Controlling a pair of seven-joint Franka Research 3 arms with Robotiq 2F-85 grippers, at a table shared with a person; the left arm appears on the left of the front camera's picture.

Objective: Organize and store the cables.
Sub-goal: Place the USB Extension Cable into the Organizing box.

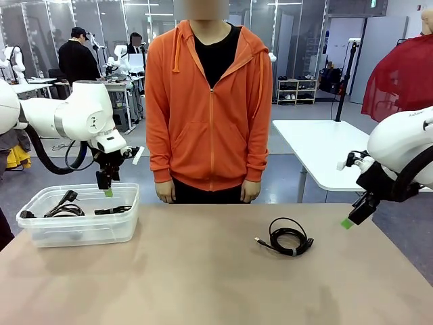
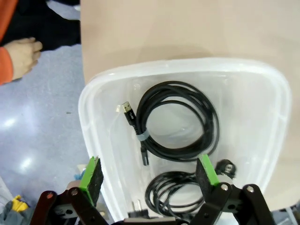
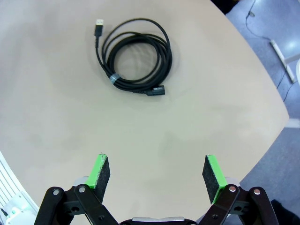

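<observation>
Left hand wide above the bin of cables at the worktop's left edge; right hand wide, near one loose cable.

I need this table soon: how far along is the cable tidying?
Done: a large coil and a smaller coil lie in the bin. In hand: nothing; both grippers are open and empty, the left gripper above the bin, the right gripper above the table. Left: the last cable lies coiled on the table, not yet in the bin.
</observation>
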